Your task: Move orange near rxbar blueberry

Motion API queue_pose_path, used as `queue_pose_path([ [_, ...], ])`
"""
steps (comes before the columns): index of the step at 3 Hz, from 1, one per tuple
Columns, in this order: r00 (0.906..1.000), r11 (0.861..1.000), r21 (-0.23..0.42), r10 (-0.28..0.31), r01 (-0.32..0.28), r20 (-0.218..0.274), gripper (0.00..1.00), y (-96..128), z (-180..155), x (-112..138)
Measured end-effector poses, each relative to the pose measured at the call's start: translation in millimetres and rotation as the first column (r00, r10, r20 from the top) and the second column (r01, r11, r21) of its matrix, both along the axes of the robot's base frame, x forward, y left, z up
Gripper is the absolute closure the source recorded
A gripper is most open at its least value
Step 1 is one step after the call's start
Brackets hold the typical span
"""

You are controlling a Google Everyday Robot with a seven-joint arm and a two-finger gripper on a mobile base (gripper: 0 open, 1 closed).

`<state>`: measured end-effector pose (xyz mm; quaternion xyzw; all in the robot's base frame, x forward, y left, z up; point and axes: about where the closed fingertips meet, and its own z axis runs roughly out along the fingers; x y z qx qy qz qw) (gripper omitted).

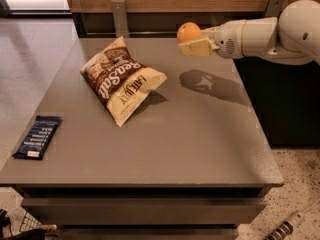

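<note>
From where I stand, the gripper (193, 42) hangs above the table (200, 144) at about one o'clock, its fingers pinching the orange (189, 32), with its shadow on the surface just below. The rxbar blueberry (38, 136) lies flat well apart at eight o'clock by the left edge, and the chip bag (122, 81) sits between them. I'd judge the carry is in hand: next the arm must swing toward eight o'clock, clear the bag, and lower the fruit beside the bar.
</note>
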<state>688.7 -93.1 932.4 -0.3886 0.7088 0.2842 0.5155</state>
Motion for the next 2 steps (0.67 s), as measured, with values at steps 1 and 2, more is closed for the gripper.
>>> queue_pose_path([
  [1,0.9998,1.0,0.006,0.018,-0.018,-0.003,1.0,15.3,4.8,-37.3],
  [2,0.9994,0.999,0.007,0.035,-0.035,-0.001,1.0,28.7,11.2,-71.1],
])
